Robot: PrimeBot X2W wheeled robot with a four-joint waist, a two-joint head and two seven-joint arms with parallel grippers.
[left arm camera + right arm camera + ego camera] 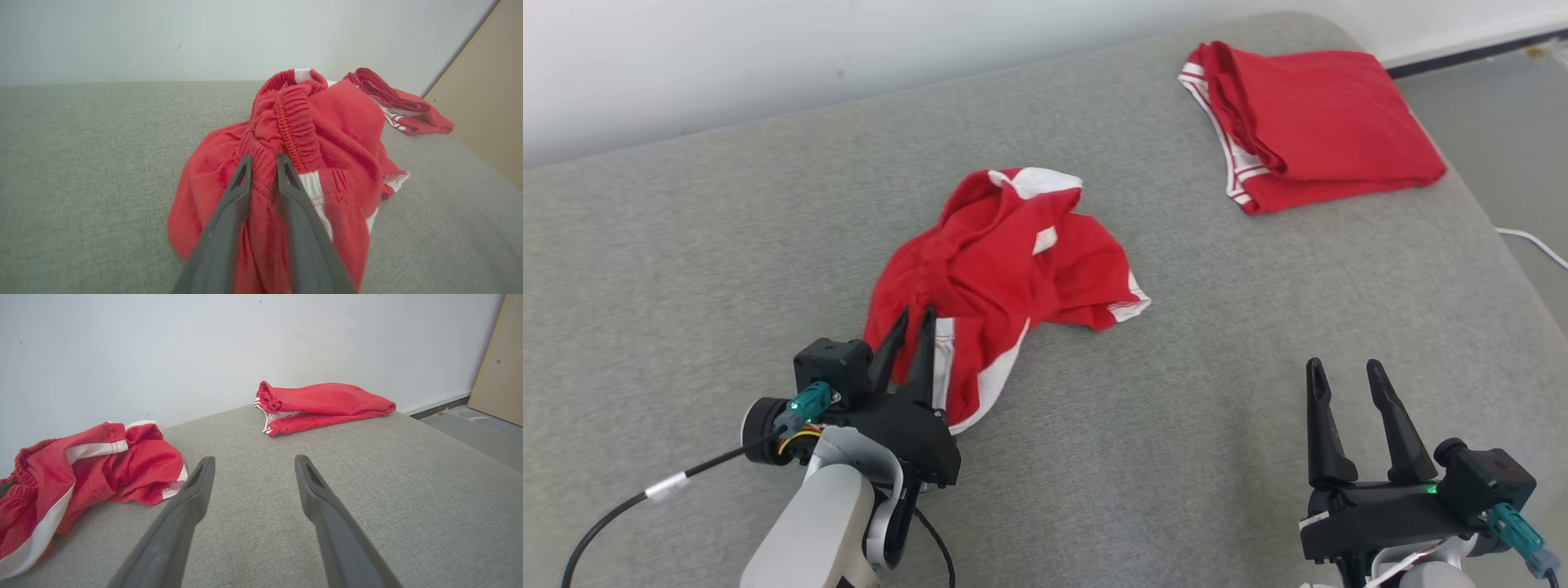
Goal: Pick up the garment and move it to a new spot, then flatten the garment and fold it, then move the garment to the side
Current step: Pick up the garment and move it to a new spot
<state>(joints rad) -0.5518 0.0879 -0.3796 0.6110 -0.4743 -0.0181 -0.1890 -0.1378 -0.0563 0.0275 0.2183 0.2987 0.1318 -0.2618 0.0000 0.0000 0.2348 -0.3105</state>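
Left wrist view: the left gripper (264,159) pinches a bunched fold of the crumpled red cloth shorts with white stripes (339,130), which lie mid-way across the grey fabric cushion (81,163). The right gripper (1343,367) has its jaws spread wide and empty, well apart from the folded red garment with white trim (1327,122) at the far right corner.

The crumpled garment (1005,278) is red cloth with a soft, fuzzy nap, a ribbed waistband (296,130) and smoother white stripes (996,384); the folded garment (1319,122) looks the same stuff. The cushion (727,269) is grey woven fabric, matt and finely grainy. The left gripper (916,310) and right gripper (1343,364) have matt dark plastic fingers (179,522), and the wall (768,57) is smooth, matt white
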